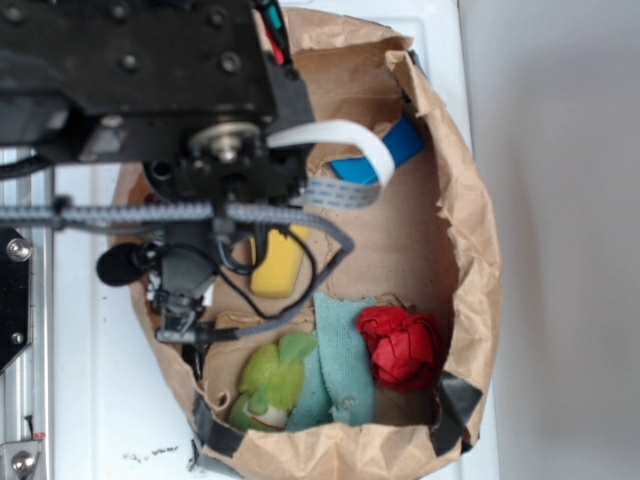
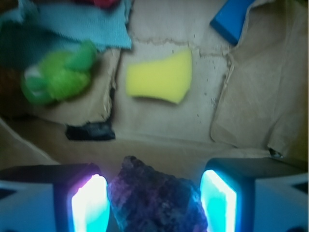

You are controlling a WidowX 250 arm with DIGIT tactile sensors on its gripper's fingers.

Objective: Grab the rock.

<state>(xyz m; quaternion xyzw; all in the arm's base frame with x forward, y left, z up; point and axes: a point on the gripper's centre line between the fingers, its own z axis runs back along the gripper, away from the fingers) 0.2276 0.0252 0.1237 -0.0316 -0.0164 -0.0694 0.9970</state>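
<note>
surface: white table (image 1: 100, 420), grey wall | container: brown paper bag (image 1: 470, 230) holding sponge (image 2: 161, 77), green toy (image 2: 58, 77), teal cloth (image 1: 345, 360), red ball (image 1: 400, 345) | rock (image 2: 157, 198): between the fingers of gripper (image 2: 154, 200), jaws spread, contact unclear

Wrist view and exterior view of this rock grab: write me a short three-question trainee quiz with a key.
1. True or false: in the wrist view the rock sits between the two lit fingers of the hand.
2. Which item lies nearest the yellow sponge in the wrist view? A) green plush toy B) red cloth ball
3. Fill in: everything sits inside a brown paper ____.

Key: 1 true; 2 A; 3 bag.
</note>
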